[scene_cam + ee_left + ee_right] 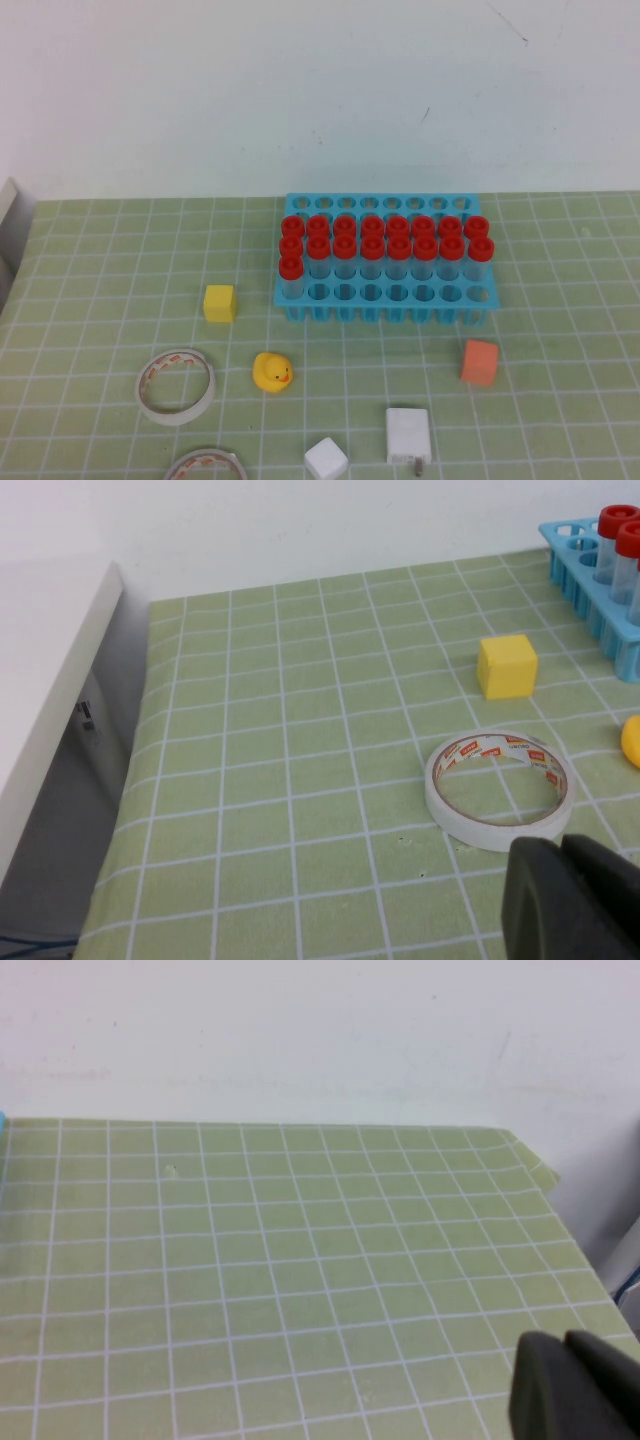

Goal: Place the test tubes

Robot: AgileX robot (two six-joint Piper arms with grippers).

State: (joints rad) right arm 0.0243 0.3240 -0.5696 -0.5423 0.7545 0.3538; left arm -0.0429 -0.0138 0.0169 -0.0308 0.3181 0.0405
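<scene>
Green gridded mat (100, 300) under a white wall, and the blue rack (385, 312) sits just right of centre in the high view. Red-capped test tubes (385, 240) fill two rows of it, all upright, and a single tube (290, 275) stands alone at the left end of the next row. The holes beside it and the far row are empty.

No loose tube shows anywhere on the mat, so I read this as a gap between placements, or the finish; I can't tell which. A next move would first need a tube to fetch, then a straight drop into the open hole next to that single tube.

Out from the rack: a yellow block (219, 303) to its lower left, an orange block (479, 361) to its lower right, a duck (271, 372), a tape ring (176, 385) and a white charger (408, 435) toward the bottom edge.

The left gripper (562, 880) is at the lower right of its wrist view, fingers pressed together and empty, near the tape ring. The right gripper (568, 1370) is at the lower right of its own view, closed too, with nothing in it, over bare mat. Neither shows in the high view.
</scene>
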